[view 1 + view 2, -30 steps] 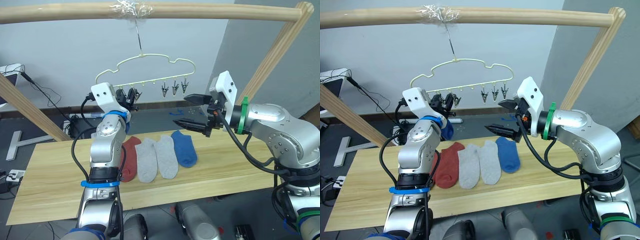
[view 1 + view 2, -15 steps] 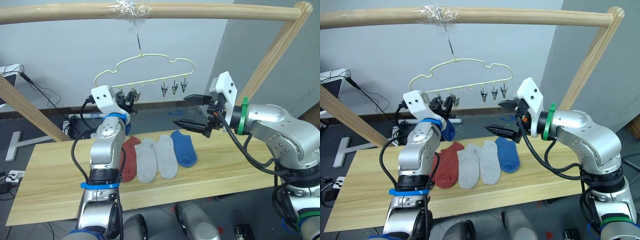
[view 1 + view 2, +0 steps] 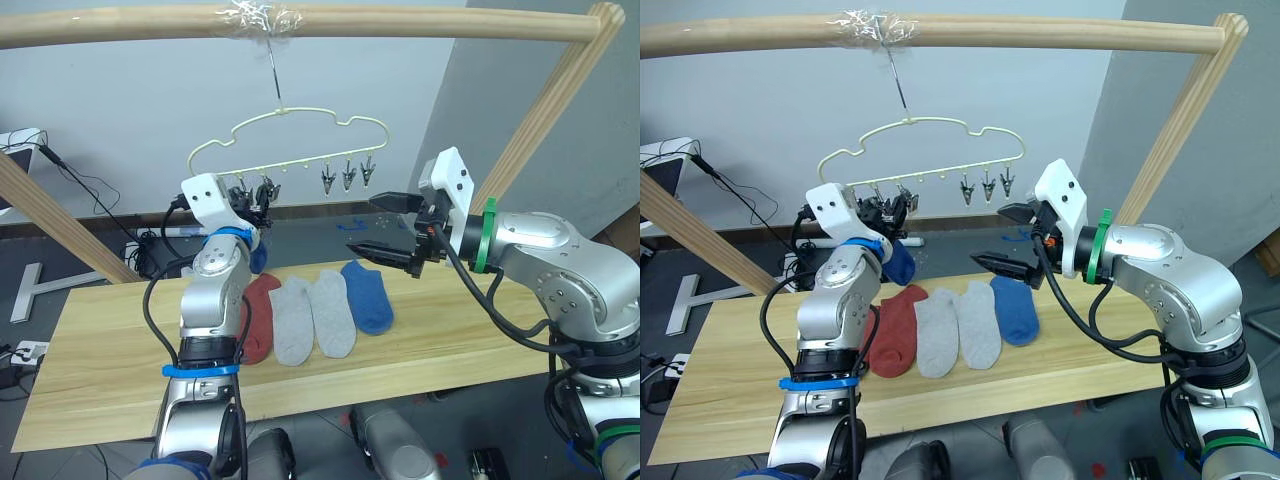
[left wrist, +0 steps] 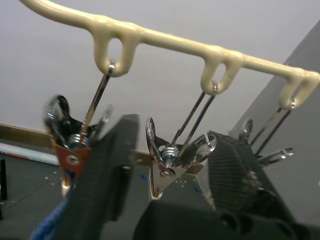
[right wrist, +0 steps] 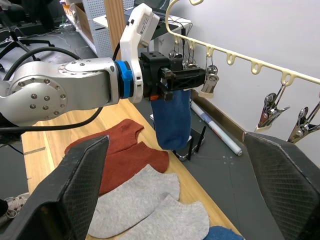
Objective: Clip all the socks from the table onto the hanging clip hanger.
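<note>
Step in hand: fixing blue sock (image 5: 171, 120) onto clip hanger (image 3: 300, 130).
Left gripper (image 4: 167, 175): jaws parted, straddling second silver clip (image 4: 167, 167).
Blue sock: hanging at first clip beside it; grip cannot be confirmed.
Right gripper (image 3: 385, 226): wide, empty, above five socks (image 3: 315, 312) on table (image 3: 110, 380).
Next move, judged: confirm clip bite, then pick another sock.
Right wrist view alone shows hanging sock clearly.

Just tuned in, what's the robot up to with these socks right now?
The left gripper is raised at the clip hanger, fingers open around a silver clip. A blue sock already hangs from the clip next to it. The right gripper is open and holds nothing, above the table. On the table lie two red socks, two grey socks and another blue sock.
</note>
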Robot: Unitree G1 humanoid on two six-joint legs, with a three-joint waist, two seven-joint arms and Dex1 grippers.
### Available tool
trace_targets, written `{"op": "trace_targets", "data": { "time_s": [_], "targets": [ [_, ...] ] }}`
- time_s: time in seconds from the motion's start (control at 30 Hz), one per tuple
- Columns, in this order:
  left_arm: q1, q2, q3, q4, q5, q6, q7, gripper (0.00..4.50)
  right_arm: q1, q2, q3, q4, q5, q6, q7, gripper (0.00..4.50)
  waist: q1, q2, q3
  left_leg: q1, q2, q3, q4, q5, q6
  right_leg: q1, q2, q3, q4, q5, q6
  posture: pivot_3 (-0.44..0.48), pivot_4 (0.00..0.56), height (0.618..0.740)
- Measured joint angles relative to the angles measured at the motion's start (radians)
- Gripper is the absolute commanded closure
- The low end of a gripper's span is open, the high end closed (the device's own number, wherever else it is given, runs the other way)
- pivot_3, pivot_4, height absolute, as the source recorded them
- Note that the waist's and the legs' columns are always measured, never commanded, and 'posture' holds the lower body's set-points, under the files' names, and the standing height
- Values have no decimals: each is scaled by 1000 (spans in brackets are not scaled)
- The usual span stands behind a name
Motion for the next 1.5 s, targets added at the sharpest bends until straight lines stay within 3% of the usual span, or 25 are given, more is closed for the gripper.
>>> {"op": "trace_targets", "data": {
  "time_s": [0.1, 0.43, 0.57, 0.83, 0.97, 1.33, 1.5],
  "targets": [
    [-2, 0, 3, 0, 0, 8, -1, 66, 3, 0, 0, 0, 0, 0, -5, 0, -1, 0, 0, 0, 0, 0, 0, 0, 0, 0, 0, 0, 0, 0, 0, -368, 202, 740],
    [-2, 0, -4, -1, 7, 8, -1, 24, 3, 0, 0, 0, 0, 0, -6, 0, -1, 0, 0, 0, 0, 0, 0, 0, 0, 0, 0, 0, 0, 0, 0, -369, 201, 740],
    [-2, 0, -5, -1, 11, 6, 1, 896, 3, 0, 0, 0, 0, 0, -6, 0, -1, 0, 0, 0, 0, 0, 0, 0, 0, 0, 0, 0, 0, 0, 0, -369, 202, 740],
    [-3, 0, -7, -1, 18, -8, 8, 3467, 5, 0, 0, 0, 0, 0, -6, 0, -1, 0, 0, 0, 0, 0, 0, 0, 0, 0, 0, 0, 0, 0, 0, -366, 200, 740],
    [-3, 0, -7, -1, 18, -12, 8, 4185, 6, 0, 0, 0, 0, 0, -6, 0, -1, 0, 0, 0, 0, 0, 0, 0, 0, 0, 0, 0, 0, 0, 0, -366, 200, 740],
    [-3, 3, -4, -23, 3, 13, -7, 4319, 10, 0, 0, 0, 0, 0, -6, 0, -1, 0, 0, 0, 0, 0, 0, 0, 0, 0, 0, 0, 0, 0, 0, -362, 205, 740],
    [-4, 7, 81, -90, -176, 124, -97, 4319, 10, 0, 0, -4, 1, 11, -9, 0, -1, 0, 0, 0, 0, 0, 0, 0, 0, 0, 0, 0, 0, 0, 0, -361, 206, 740]
  ]
}}
